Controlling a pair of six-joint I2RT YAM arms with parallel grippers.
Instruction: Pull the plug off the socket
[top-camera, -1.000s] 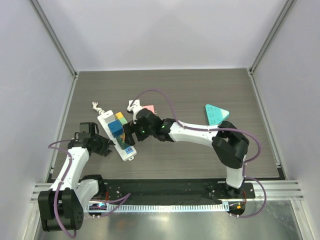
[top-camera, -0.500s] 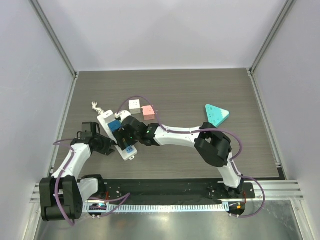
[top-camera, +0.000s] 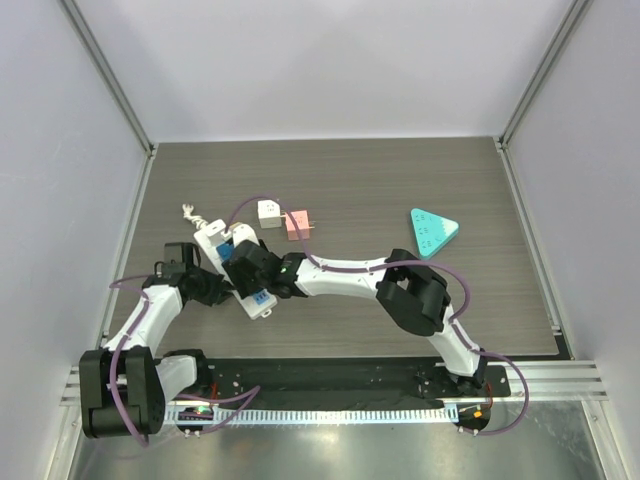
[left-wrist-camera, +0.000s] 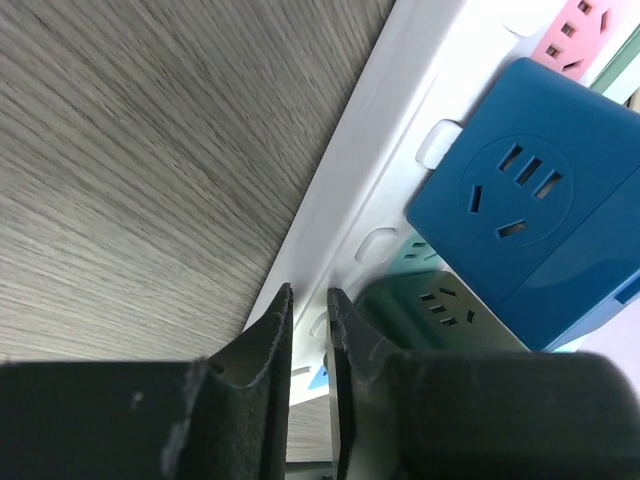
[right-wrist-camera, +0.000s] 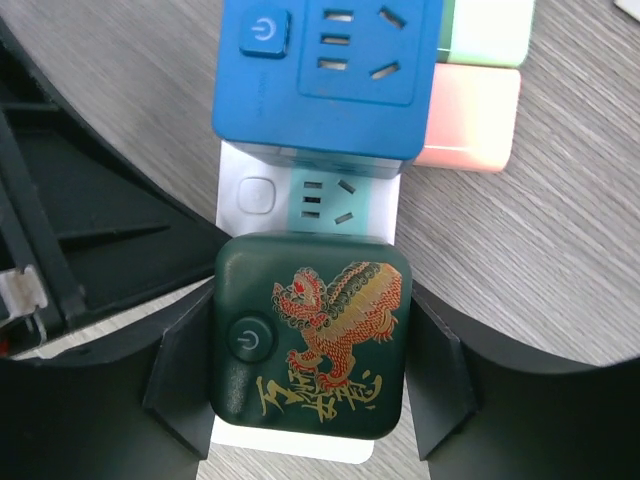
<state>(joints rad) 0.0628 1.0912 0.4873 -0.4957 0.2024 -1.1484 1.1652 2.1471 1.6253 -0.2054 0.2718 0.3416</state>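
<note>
The socket is a white power strip (top-camera: 213, 236) lying slantwise at the table's left. A dark green plug (right-wrist-camera: 310, 335) with a gold and red lion sits in it near one end. A blue cube plug (right-wrist-camera: 325, 75) sits further along the strip. My right gripper (right-wrist-camera: 310, 345) straddles the green plug, and its fingers (right-wrist-camera: 185, 370) lie against the plug's two sides. In the top view that gripper (top-camera: 252, 270) hides the green plug. My left gripper (left-wrist-camera: 308, 295) is shut, its tips at the strip's long edge (left-wrist-camera: 400, 130), beside the green plug (left-wrist-camera: 440, 310).
A white cube (top-camera: 269, 212) and a pink cube (top-camera: 297, 224) lie just behind the strip. A teal triangular piece (top-camera: 433, 229) sits at the right. The strip's cord stub (top-camera: 190, 213) points to the far left. Grey walls close in three sides.
My right arm has reached left along the strip and its jaws have narrowed onto the green plug. My left gripper has closed and moved up to the strip's edge.
</note>
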